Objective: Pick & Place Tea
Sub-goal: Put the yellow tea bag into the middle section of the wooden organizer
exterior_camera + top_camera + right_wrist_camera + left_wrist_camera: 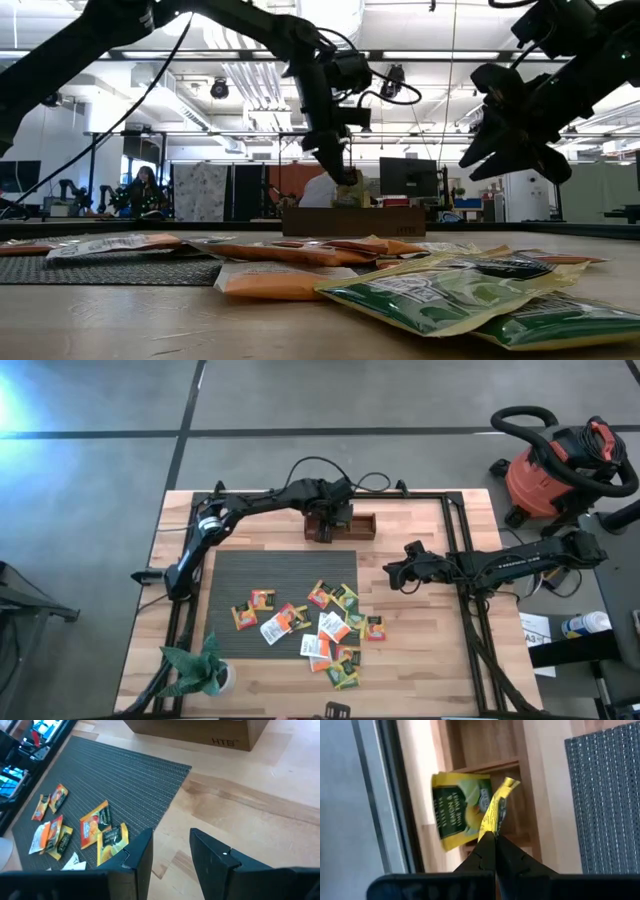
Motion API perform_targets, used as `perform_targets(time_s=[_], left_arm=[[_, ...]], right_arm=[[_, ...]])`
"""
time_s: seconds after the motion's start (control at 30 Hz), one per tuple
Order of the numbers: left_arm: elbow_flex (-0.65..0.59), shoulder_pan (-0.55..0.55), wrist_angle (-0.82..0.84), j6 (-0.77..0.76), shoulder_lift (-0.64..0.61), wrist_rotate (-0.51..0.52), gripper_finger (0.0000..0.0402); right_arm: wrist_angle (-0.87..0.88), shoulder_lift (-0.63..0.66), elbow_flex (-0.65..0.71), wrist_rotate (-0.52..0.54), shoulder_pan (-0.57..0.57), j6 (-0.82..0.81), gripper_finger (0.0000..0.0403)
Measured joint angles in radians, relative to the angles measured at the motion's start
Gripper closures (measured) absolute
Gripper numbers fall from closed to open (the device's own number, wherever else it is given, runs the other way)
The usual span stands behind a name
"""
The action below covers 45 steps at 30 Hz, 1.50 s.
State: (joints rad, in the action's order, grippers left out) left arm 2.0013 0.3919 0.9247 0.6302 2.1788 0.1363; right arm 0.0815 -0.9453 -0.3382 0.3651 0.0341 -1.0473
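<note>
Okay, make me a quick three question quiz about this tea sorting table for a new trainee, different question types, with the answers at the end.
1. True or false: the left gripper is shut on a yellow tea packet over the wooden box.
2. Which surface holds most of the loose tea packets? A) the grey mat B) the floor C) the vacuum cleaner
3. Fill in: the right gripper is ____ and holds nothing.

Key: 1 true. 2 A. 3 open.
</note>
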Motion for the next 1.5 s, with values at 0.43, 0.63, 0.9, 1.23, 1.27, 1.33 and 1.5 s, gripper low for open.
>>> perform_targets(time_s=[0.43,0.63,0.9,1.23,1.27,1.33,1.5], left_arm=[[-0.008,-0.001,-0.044,-0.093,0.001,-0.033,0.0401],[-0.012,0.002,-0.040,-0.102,0.016,-0.033,0.0401],[-0.012,0.005,-0.064,-0.087,0.041,-0.029,0.0401],[-0.012,0.005,-0.126,-0.084,0.043,0.000,0.0401],[-0.012,0.005,-0.129,-0.084,0.043,0.000,0.0400],[-0.012,0.005,-0.130,-0.083,0.045,0.000,0.0393],[-0.012,0.002,-0.177,-0.074,0.046,0.000,0.0353]], right_arm=[[0.030,-0.001,0.000,-0.003,0.000,-0.015,0.0275],[0.044,-0.001,0.001,-0.002,0.000,-0.018,0.0275],[0.043,-0.001,0.001,-0.002,0.000,-0.024,0.0275],[0.043,-0.001,0.001,-0.002,0.000,-0.025,0.0275],[0.043,-0.001,0.001,-0.002,0.000,-0.025,0.0275],[0.043,-0.001,0.001,-0.002,0.000,-0.023,0.0275],[0.043,-0.001,0.002,-0.002,0.000,-0.023,0.0275]])
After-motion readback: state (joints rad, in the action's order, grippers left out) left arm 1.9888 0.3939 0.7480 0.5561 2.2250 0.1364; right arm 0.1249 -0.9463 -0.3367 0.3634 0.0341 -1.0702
